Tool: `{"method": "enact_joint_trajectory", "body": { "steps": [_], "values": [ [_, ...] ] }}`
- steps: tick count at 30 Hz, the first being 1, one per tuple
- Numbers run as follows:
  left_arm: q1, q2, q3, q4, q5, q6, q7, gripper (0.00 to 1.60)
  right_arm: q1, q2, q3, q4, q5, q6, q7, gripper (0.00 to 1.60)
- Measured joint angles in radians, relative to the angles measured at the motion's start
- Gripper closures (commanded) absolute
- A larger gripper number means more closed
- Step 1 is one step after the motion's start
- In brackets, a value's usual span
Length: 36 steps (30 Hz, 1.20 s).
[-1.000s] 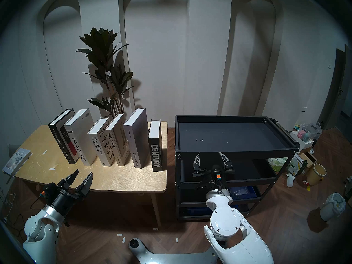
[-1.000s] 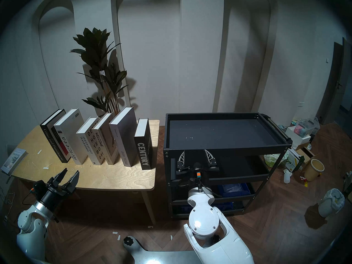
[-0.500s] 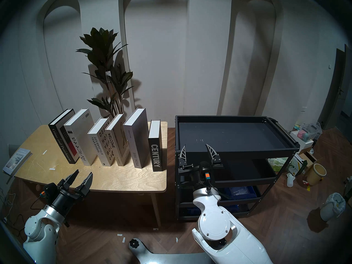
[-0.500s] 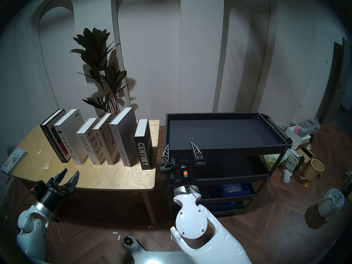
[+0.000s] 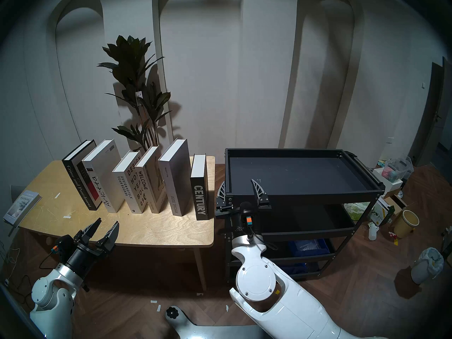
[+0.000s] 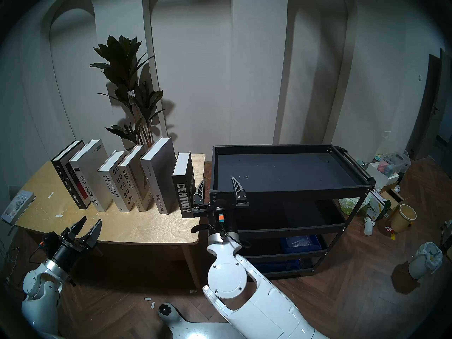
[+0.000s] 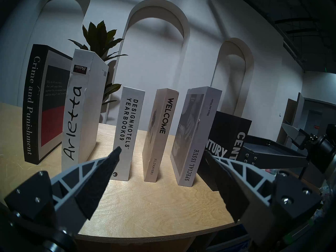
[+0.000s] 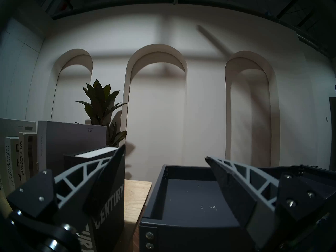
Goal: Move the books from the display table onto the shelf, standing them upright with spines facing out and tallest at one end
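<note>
Six thick books stand upright in a row on the plywood display table [image 5: 159, 230], from Crime and Punishment [image 5: 78, 177] on the left to Special Issue [image 5: 175, 179] and the black Century [image 5: 199, 196] on the right. The black shelf [image 5: 318, 196] stands right of the table, its tray top bare. My right gripper [image 5: 238, 182] is open and straddles the shelf's front left corner. Its left finger is in the gap beside Century [image 8: 109, 200]. My left gripper [image 5: 108, 221] hangs open over the table's front edge, facing the spines [image 7: 162, 150], with nothing held.
A tall potted plant [image 5: 137, 86] stands behind the table. A thin grey Discontent book [image 5: 22, 206] overhangs the table's left edge. Blue bins [image 5: 310, 246] fill the shelf's lower tier. A yellow bucket [image 5: 406, 223], a white bin [image 5: 426, 265] and boxes litter the floor at right.
My right arm has swung left and up, from the middle of the shelf's front to its front left corner next to Century. The left arm has not moved.
</note>
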Motion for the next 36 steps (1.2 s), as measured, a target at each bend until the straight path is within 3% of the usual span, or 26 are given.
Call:
{"method": "enact_joint_trajectory", "body": {
  "steps": [8,20,28,36],
  "values": [
    [0.0,0.0,0.0,0.001,0.0,0.0,-0.001,0.0,0.092,-0.017,-0.09,0.043,-0.016,-0.015,-0.082,0.0],
    [-0.001,0.0,0.0,0.001,0.0,0.0,-0.002,0.0,0.206,-0.068,-0.191,0.186,-0.016,-0.016,-0.125,0.0],
    [-0.001,0.0,0.0,0.001,-0.001,0.0,-0.002,0.0,0.301,-0.142,-0.261,0.328,0.076,-0.01,-0.17,0.0],
    [-0.001,0.0,0.0,0.001,-0.001,0.0,-0.002,0.0,0.375,-0.21,-0.31,0.435,0.135,-0.015,-0.28,0.0]
  ]
}}
